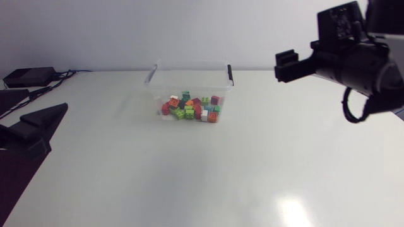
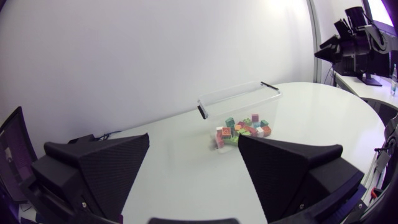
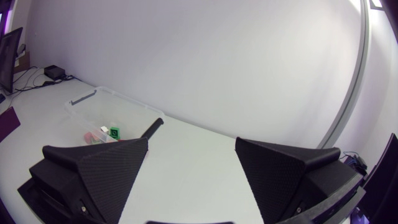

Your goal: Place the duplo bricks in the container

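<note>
Now, bricks (image 1: 191, 108) in container (image 1: 189, 82) — long axis L-R

Open-topped container (image 1: 189, 77) mid-table, its walls barring side entry, wide table (image 1: 252, 176) free all round

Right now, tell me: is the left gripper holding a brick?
No: the left gripper stands open, empty, and the bricks lie in the container.

Matte black left gripper (image 2: 193, 144) and right gripper (image 3: 192, 144) have broad, finely textured wedge fingers. A thin black cable (image 1: 346, 108) loops off the bulky black right arm (image 1: 363, 60).
</note>
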Robot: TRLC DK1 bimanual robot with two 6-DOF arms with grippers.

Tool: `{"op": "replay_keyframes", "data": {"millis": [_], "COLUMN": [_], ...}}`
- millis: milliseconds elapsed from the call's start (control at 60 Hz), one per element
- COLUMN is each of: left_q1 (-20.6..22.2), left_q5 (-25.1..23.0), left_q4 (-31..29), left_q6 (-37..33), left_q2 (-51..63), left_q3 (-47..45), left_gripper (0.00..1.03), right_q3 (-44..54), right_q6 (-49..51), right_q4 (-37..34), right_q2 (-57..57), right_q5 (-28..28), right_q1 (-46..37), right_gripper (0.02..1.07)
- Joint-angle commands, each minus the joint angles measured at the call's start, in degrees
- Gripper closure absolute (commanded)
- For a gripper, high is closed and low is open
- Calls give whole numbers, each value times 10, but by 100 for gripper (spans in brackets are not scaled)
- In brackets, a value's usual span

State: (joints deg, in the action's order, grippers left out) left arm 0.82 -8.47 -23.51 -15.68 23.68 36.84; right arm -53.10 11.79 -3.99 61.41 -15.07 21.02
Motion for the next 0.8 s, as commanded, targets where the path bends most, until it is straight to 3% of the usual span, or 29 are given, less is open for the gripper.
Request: {"op": "replay_keyframes", "data": {"millis": [0,217,483,783], "left_q1": [-12,-18,-44,-32], "left_q5": [3,3,3,30], "left_q4": [3,7,31,99], "left_q6": [-15,-15,-2,51], "left_q2": [-22,-89,-156,-183], "left_q3": [-20,-63,-102,-191], "left_gripper": [4,4,4,4], "right_q3": [47,172,247,342], "right_q6": [19,46,59,0], "right_q4": [10,-4,-99,-52], "right_q2": [-53,-234,-415,-482], "right_q5": [-5,-5,-4,48], "right_q1": [-19,-70,-102,-138], "right_gripper": [6,6,6,6]}}
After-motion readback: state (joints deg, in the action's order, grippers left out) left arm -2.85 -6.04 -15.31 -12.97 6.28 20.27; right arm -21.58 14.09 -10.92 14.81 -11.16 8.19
